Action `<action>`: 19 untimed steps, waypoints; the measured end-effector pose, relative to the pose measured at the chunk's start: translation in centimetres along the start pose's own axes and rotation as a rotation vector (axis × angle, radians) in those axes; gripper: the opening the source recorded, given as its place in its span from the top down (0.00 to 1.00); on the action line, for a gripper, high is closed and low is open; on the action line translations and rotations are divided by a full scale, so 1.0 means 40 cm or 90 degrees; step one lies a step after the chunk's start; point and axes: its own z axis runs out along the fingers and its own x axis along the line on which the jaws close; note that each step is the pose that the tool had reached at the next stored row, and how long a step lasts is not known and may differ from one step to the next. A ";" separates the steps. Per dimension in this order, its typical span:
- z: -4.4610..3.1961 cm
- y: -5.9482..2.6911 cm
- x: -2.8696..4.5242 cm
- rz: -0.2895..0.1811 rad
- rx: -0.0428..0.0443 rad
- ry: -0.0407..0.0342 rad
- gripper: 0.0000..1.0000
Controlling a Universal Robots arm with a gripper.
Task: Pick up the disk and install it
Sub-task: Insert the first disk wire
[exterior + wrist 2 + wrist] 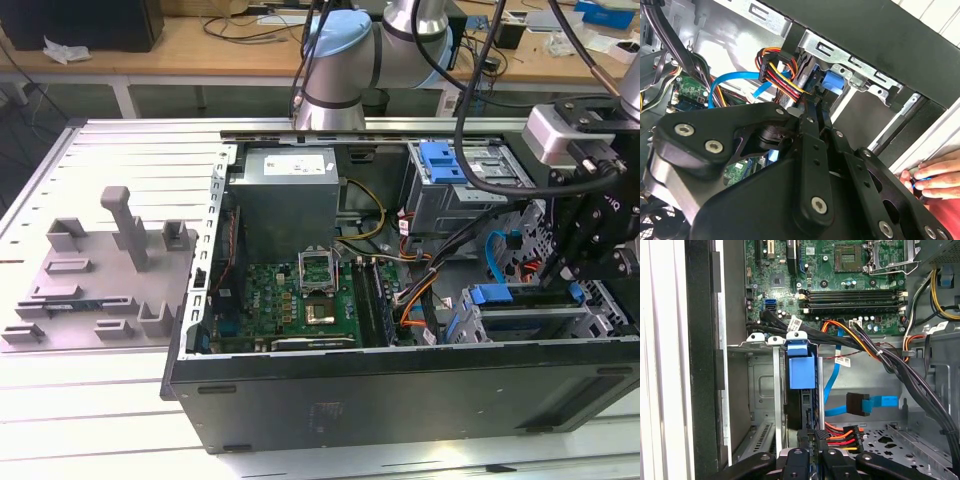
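The computer case (400,400) lies open on its side, and the gripper (814,435) is down inside it at the exterior view's right, over the metal drive cage (760,385). The disk (801,367) stands on edge in that cage, its blue carrier end pointing toward the green motherboard (840,270). In the first wrist view the fingers are drawn nearly together on the disk's near edge; they look clamped on it, though the contact itself is shadowed. A blue data cable (875,402) hangs just beside the cage. In the second wrist view a person's hand (935,177) sits outside the case wall
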 end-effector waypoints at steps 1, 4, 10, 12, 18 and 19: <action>-0.003 0.000 0.000 0.000 0.0002 -0.0001 0.84; -0.009 0.000 0.000 0.000 0.0006 0.0001 0.84; -0.010 0.000 0.000 0.000 0.0013 0.0001 0.84; -0.010 0.000 0.000 0.000 0.0014 0.0002 0.84; -0.009 0.003 0.000 0.000 0.0014 0.0001 0.84; -0.009 0.003 0.000 0.000 0.0014 0.0001 0.84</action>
